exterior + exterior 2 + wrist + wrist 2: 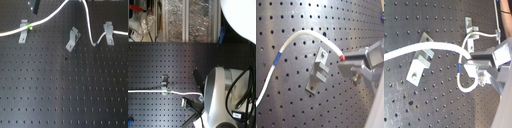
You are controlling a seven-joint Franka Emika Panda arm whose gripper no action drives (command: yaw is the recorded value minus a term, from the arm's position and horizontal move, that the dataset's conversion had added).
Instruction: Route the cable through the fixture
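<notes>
The white cable runs from the first exterior view's left through the left grey clip, with its green mark there. It rises off the top edge, drops back down, bends at its blue mark and passes through the upright forked clip. The slanted fixture stands between them with no cable in it. In the first wrist view my gripper is shut on the cable, held off the board beside the fixture. The second wrist view shows the gripper, cable and fixture.
All clips sit on a black pegboard. In the second exterior view the white arm body fills the lower right, with shelves of clutter behind the board. A dark object lies at the board's top edge.
</notes>
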